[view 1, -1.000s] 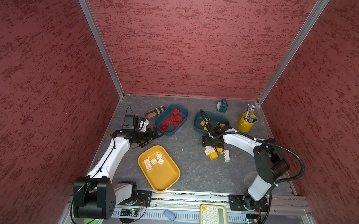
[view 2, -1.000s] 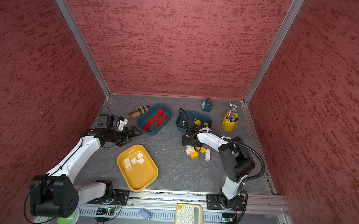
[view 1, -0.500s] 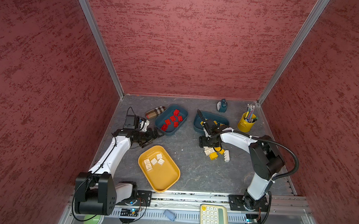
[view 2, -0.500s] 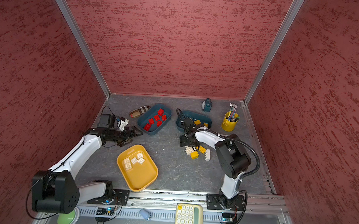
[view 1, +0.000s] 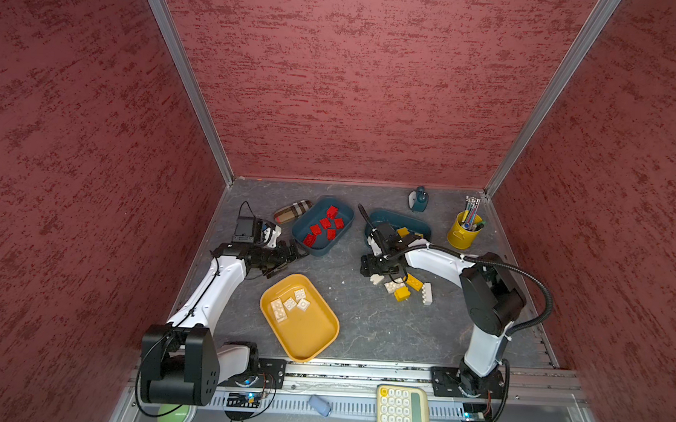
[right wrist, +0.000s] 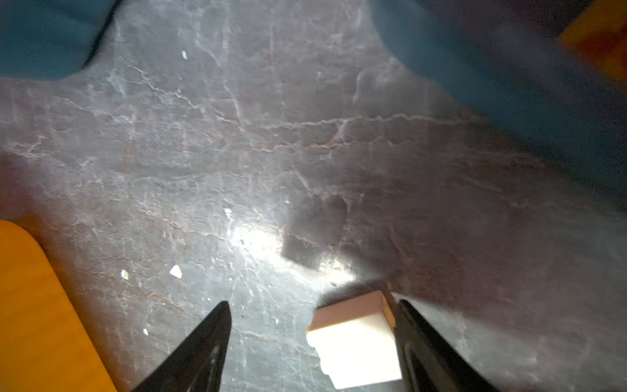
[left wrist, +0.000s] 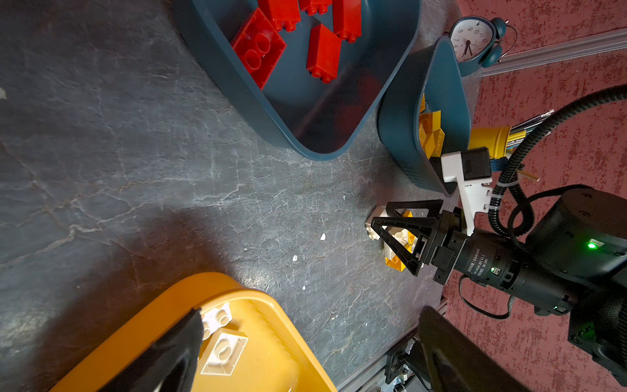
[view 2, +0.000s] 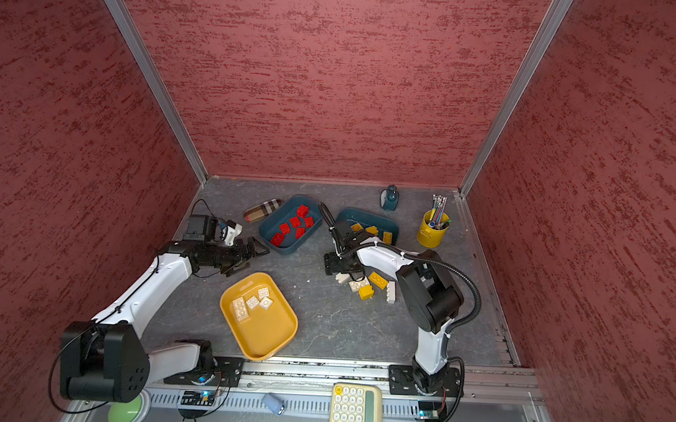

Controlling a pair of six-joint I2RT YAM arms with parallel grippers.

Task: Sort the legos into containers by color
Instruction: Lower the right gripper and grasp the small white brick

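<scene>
Top views: red legos (view 1: 324, 228) in the far-left teal tray (view 1: 321, 251); yellow legos (view 1: 403, 232) in the right teal tray (view 1: 418, 222); white legos (view 1: 290, 304) in the near mustard tray (view 1: 311, 336); mixed loose pile (view 1: 405, 290) on the surface (view 1: 349, 267)
Left gripper (view 2: 253, 257), top views: fingers spread wide, empty, between far-left teal tray and mustard tray
Left wrist: right gripper (left wrist: 381, 215) low at the loose pile's left edge, fingers astride a white brick (left wrist: 371, 230)
Right wrist: only here, that white brick (right wrist: 356, 342) touches one finger (right wrist: 431, 349), a gap to the other

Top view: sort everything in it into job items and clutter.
Job: red bricks in a teal tray; yellow bricks in the other teal tray; white bricks in the yellow tray; loose bricks.
Clutter: clock; pen cup; plaid case; calculator.
</scene>
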